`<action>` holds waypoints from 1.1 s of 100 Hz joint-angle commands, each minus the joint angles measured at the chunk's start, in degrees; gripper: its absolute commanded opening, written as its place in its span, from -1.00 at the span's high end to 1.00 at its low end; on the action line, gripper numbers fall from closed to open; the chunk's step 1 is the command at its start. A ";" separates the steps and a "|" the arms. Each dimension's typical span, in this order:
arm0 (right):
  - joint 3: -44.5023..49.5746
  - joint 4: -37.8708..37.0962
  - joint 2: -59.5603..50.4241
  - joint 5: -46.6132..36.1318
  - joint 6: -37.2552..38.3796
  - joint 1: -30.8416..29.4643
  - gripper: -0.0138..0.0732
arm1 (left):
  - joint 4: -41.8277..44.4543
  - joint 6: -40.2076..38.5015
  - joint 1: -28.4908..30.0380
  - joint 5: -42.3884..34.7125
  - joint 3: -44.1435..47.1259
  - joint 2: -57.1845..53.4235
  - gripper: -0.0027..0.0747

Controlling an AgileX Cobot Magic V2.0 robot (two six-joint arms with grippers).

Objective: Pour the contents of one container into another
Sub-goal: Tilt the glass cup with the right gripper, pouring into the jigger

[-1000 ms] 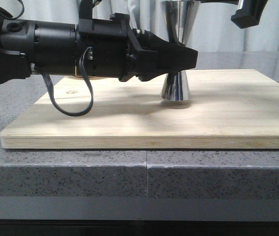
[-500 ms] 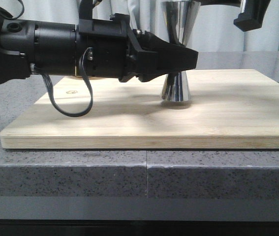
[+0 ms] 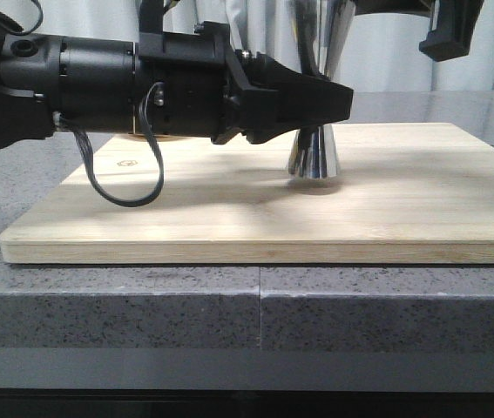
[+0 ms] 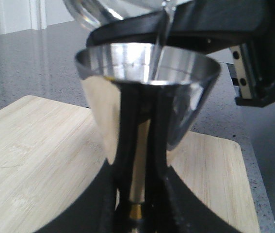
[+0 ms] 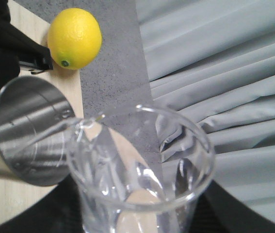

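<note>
**Beaker tipped over jigger, stream running**

We see the left gripper (image 3: 338, 103) clamped on the waist of the steel jigger (image 3: 314, 152), which is held upright just above the bamboo board (image 3: 229, 209) on the desk (image 3: 142, 305). The right gripper (image 3: 451, 35) has its fingers closed on the glass beaker (image 5: 142, 170), tilted above the jigger's mouth. A thin clear stream (image 4: 160, 43) falls from the lip into the cup. A lemon (image 5: 74, 38) sits on the board, near its edge.

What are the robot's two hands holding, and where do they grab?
The left gripper holds the steel jigger at its narrow waist. The right gripper's jaws hold the glass beaker low on its body.
</note>
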 commanded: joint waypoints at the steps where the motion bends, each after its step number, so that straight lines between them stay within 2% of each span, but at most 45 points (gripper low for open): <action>1: -2.08 0.71 -1.93 -1.53 0.00 -0.04 0.18 | -2.57 -0.43 0.04 -4.65 -1.55 -3.44 0.99; 110: -2.08 -1.73 -2.02 -0.88 -0.10 -0.04 0.18 | -0.81 -1.37 0.04 -4.65 -1.55 -3.44 0.99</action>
